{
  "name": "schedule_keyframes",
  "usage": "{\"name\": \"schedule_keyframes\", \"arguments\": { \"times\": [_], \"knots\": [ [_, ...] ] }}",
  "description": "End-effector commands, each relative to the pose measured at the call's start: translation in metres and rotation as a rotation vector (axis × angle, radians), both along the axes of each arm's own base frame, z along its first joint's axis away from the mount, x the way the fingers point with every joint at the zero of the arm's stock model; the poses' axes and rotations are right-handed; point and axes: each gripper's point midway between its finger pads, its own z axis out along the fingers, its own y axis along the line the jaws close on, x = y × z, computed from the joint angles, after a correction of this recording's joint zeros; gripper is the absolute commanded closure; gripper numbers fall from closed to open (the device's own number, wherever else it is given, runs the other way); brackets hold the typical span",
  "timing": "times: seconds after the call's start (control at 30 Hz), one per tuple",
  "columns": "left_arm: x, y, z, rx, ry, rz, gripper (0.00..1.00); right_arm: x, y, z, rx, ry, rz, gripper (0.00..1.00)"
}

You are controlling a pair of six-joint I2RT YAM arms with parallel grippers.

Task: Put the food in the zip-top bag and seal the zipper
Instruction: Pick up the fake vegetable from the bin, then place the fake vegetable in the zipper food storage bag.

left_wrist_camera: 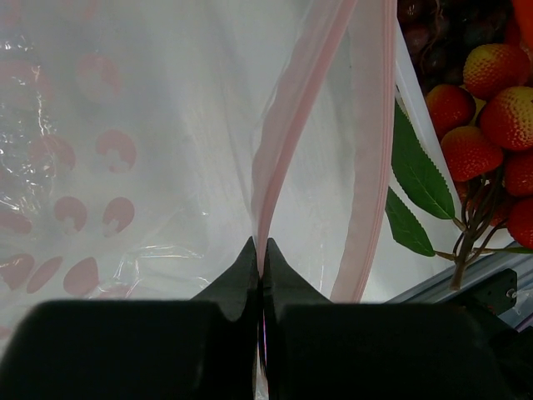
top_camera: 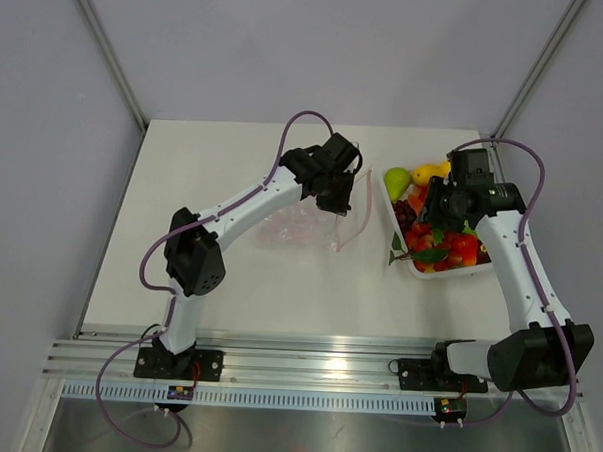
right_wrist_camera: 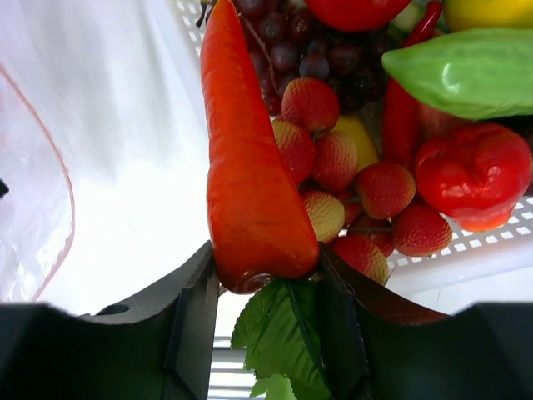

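The thin, clear, crinkly zip-top bag (top_camera: 299, 229) lies on the desk (top_camera: 229, 283) just left of the white slotted tray (top_camera: 442, 273) of toy fruit and vegetables (right_wrist_camera: 466, 167). Its film looks limp and slippery, so the stiffer pink-red zipper strip (left_wrist_camera: 271, 167) is the place to hold. The left pincer (left_wrist_camera: 261, 265) is pressed together on one lip of it. The right pincer (right_wrist_camera: 266, 279), half spread, clamps the thick end of a smooth orange toy carrot (right_wrist_camera: 246, 167), likely light, rigid and apt to slide.

A white slotted tray (top_camera: 448, 274) is set on the right part of a pale table (top_camera: 228, 293). A ribbed metal rail (top_camera: 305, 367) is fixed along its near edge. Grey walls (top_camera: 289, 45) are seen behind and beside it.
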Motion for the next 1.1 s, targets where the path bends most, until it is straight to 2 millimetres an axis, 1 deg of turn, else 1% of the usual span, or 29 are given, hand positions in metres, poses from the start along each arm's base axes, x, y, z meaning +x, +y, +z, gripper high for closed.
{"name": "schedule_keyframes", "arguments": {
  "times": [0.0, 0.13, 0.17, 0.23, 0.27, 0.37, 0.43, 0.47, 0.53, 0.57, 0.67, 0.8, 0.83, 0.93, 1.07],
  "knots": [
    [0.005, -0.007, 0.029, -0.056, -0.056, -0.023, 1.00, -0.010, 0.010, 0.027, 0.047, -0.042, 0.069, 0.72],
    [0.004, -0.008, 0.031, -0.062, -0.059, -0.037, 1.00, -0.018, 0.027, 0.048, 0.126, -0.079, 0.142, 0.72],
    [0.004, -0.008, 0.030, -0.063, -0.057, -0.042, 1.00, -0.020, 0.028, 0.056, 0.132, -0.091, 0.149, 0.73],
    [0.001, -0.011, 0.031, -0.070, -0.050, -0.063, 1.00, -0.023, 0.031, 0.066, 0.148, -0.106, 0.173, 0.73],
    [0.000, -0.010, 0.032, -0.071, -0.048, -0.069, 1.00, -0.025, 0.039, 0.076, 0.176, -0.122, 0.204, 0.73],
    [-0.001, -0.008, 0.033, -0.063, -0.050, -0.073, 1.00, -0.029, 0.053, 0.089, 0.209, -0.140, 0.254, 0.73],
    [-0.001, -0.006, 0.034, -0.058, -0.052, -0.069, 1.00, -0.029, 0.062, 0.092, 0.218, -0.143, 0.278, 0.73],
    [-0.003, -0.006, 0.035, -0.060, -0.051, -0.072, 1.00, -0.032, 0.071, 0.096, 0.224, -0.148, 0.305, 0.73],
    [-0.003, -0.006, 0.035, -0.062, -0.050, -0.074, 1.00, -0.032, 0.082, 0.094, 0.221, -0.136, 0.331, 0.73],
    [-0.004, -0.006, 0.036, -0.065, -0.048, -0.075, 1.00, -0.036, 0.092, 0.094, 0.222, -0.130, 0.358, 0.73],
    [-0.006, -0.006, 0.040, -0.071, -0.048, -0.076, 1.00, -0.035, 0.100, 0.085, 0.210, -0.101, 0.373, 0.73],
    [-0.007, -0.002, 0.049, -0.103, -0.043, -0.078, 1.00, -0.030, 0.105, 0.072, 0.192, -0.062, 0.363, 0.74],
    [-0.007, -0.001, 0.055, -0.116, -0.054, -0.077, 1.00, -0.029, 0.105, 0.071, 0.190, -0.062, 0.363, 0.74],
    [-0.006, 0.003, 0.062, -0.126, -0.066, -0.070, 1.00, -0.026, 0.110, 0.067, 0.195, -0.054, 0.366, 0.75],
    [-0.009, 0.002, 0.066, -0.145, -0.063, -0.082, 1.00, -0.022, 0.115, 0.057, 0.186, -0.026, 0.363, 0.75]
  ]
}}
